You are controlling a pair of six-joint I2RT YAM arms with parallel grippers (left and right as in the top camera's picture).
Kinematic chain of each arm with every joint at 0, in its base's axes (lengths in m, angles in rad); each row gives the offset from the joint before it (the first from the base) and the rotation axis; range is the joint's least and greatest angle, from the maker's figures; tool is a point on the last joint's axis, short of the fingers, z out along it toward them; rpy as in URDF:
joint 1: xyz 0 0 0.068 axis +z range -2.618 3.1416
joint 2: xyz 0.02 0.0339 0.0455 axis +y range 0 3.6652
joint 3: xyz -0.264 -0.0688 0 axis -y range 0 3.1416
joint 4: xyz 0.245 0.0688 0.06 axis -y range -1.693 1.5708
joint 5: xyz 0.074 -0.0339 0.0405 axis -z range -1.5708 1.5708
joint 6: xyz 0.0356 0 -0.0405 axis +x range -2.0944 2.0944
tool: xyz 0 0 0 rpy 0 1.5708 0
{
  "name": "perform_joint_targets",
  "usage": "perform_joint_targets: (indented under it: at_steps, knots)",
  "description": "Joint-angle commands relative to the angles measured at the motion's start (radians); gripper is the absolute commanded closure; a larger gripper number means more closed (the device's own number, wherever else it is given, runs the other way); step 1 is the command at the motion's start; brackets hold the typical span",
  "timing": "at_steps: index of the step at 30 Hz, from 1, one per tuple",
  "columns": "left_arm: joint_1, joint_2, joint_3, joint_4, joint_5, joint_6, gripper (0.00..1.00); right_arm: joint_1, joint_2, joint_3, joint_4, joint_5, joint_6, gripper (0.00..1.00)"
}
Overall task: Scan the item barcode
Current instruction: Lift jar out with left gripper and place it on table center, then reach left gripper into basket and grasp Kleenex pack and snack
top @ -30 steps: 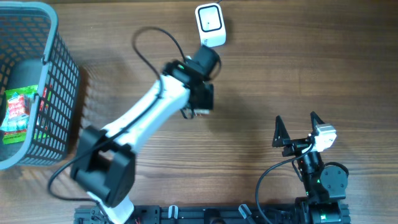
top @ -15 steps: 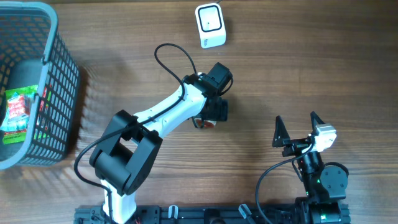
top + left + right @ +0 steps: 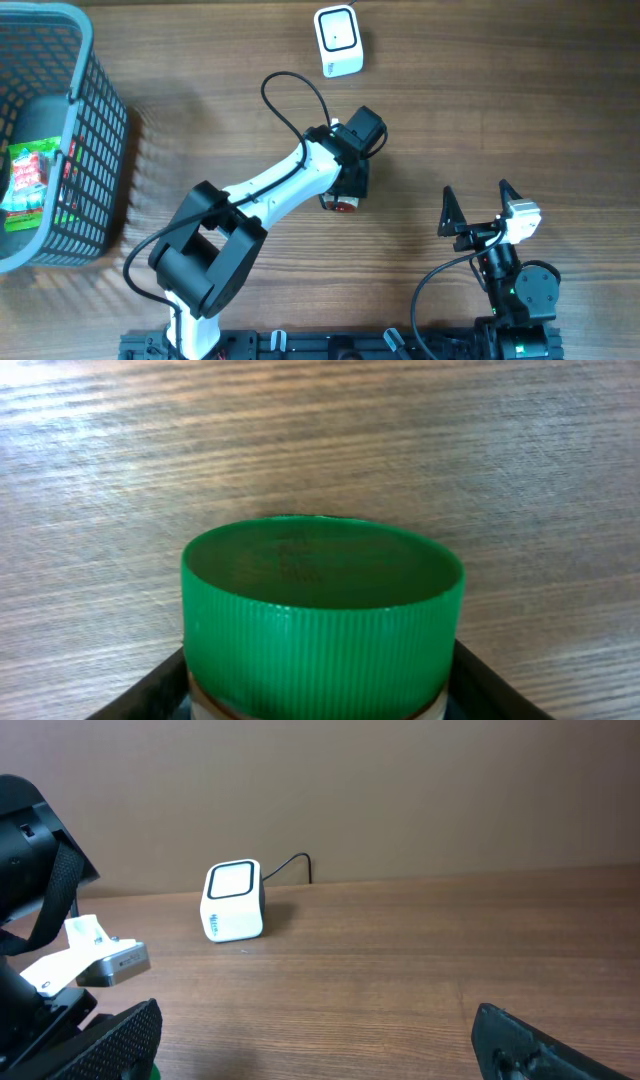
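Gripping a green-capped bottle (image 3: 322, 610) at centre frame: left gripper (image 3: 345, 197), jaws closed on it. Right gripper (image 3: 478, 208), lower right, spread wide, empty. Scanner (image 3: 338, 40), top centre.

I work at what looks like a mock shop checkout set up as a test bench. On a wood-grain desk (image 3: 500, 120), a small white barcode scanner (image 3: 338, 40) sits on its cable at the far side, and a grey plastic shopping basket (image 3: 95, 150) at the left holds packaged goods (image 3: 25, 185). A plain brown wall (image 3: 400, 790) stands behind the desk, and a black mounting rail (image 3: 330, 345) runs along its near edge.
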Motion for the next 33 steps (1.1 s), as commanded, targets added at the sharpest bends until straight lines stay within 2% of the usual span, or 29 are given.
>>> perform_joint_targets:
  at_steps: [1,6,8,9,11,16,19,20,21,26,29,33]
  knots:
    - [-0.006,0.006,-0.003,0.002,0.017,0.000,0.34,-0.005,-0.003,-0.001,0.005,-0.002,0.009,0.00]
    - [-0.005,-0.001,0.007,0.002,0.016,0.030,0.21,-0.005,-0.003,-0.001,0.005,-0.002,0.009,0.00]
    - [0.003,-0.026,0.048,-0.013,0.015,0.097,0.07,-0.005,-0.003,-0.001,0.005,-0.002,0.009,0.00]
    - [0.011,-0.044,0.077,-0.027,0.011,0.108,0.04,-0.005,-0.003,-0.001,0.005,-0.002,0.009,0.00]
    - [0.045,-0.095,0.176,-0.093,-0.060,0.136,0.00,-0.005,-0.003,-0.001,0.005,-0.002,0.009,0.00]
    - [0.202,-0.228,0.475,-0.331,-0.286,0.242,0.00,-0.005,-0.003,-0.001,0.005,-0.002,0.009,0.00]
    - [0.344,-0.308,0.606,-0.409,-0.467,0.243,0.00,-0.005,-0.003,-0.001,0.005,-0.002,0.009,0.00]
    - [0.406,-0.338,0.631,-0.419,-0.496,0.283,0.00,-0.005,-0.003,-0.001,0.005,-0.002,0.009,0.00]
    - [0.481,-0.370,0.642,-0.415,-0.497,0.347,0.00,-0.005,-0.003,-0.001,0.005,-0.002,0.009,0.00]
    - [0.892,-0.453,0.642,-0.360,-0.496,0.490,0.00,-0.005,-0.003,-0.001,0.005,-0.002,0.009,0.00]
    - [1.111,-0.432,0.640,-0.357,-0.404,0.582,0.00,-0.005,-0.003,-0.001,0.005,-0.002,0.009,0.00]
    - [1.345,-0.344,0.635,-0.363,-0.278,0.605,0.00,-0.005,-0.003,-0.001,0.005,-0.003,0.009,0.00]
